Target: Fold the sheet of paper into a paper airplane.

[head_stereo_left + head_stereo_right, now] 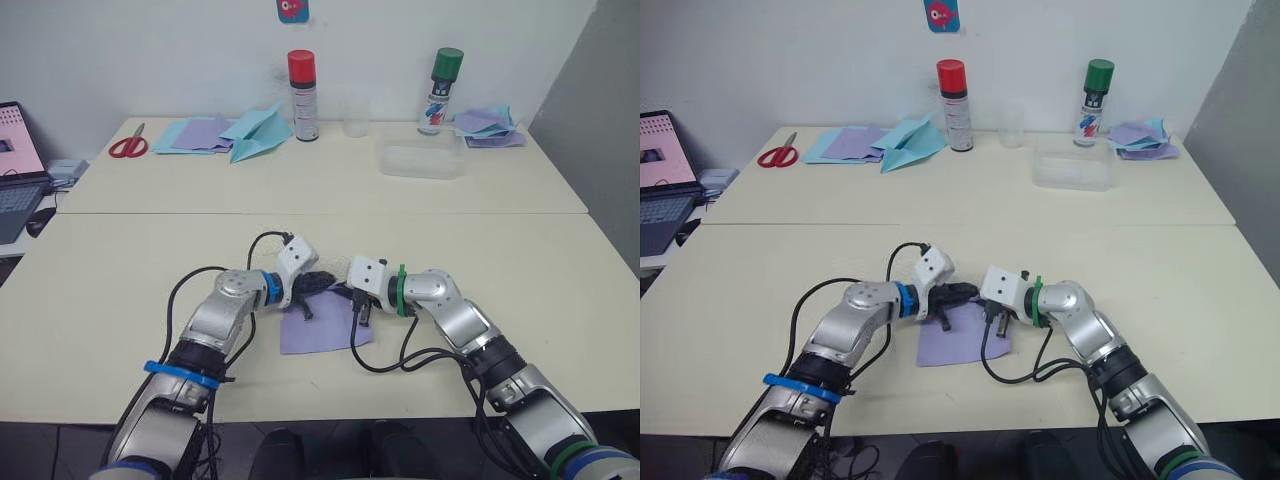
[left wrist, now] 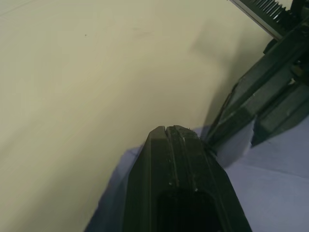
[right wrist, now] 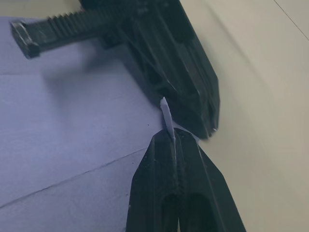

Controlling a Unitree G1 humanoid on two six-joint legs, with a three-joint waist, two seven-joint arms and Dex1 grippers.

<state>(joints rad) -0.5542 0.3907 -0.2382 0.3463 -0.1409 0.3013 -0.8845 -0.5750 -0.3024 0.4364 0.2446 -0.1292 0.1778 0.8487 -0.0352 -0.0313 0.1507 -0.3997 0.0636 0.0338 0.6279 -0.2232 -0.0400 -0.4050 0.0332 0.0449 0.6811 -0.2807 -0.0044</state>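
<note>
Your sheet of paper (image 1: 322,330) lies flat on the near counter (image 1: 100,290), directly under and just toward you from both hands, its far edge running left to right between them. The right hand (image 3: 169,133) has its fingers pressed together on a thin raised sliver of that far edge (a pinch at the very rim). The left hand (image 1: 965,294), fingers pressed together on nothing you can see, reaches in from the left, tip beside the right. Both forearms angle inward, wrists bent.
</note>
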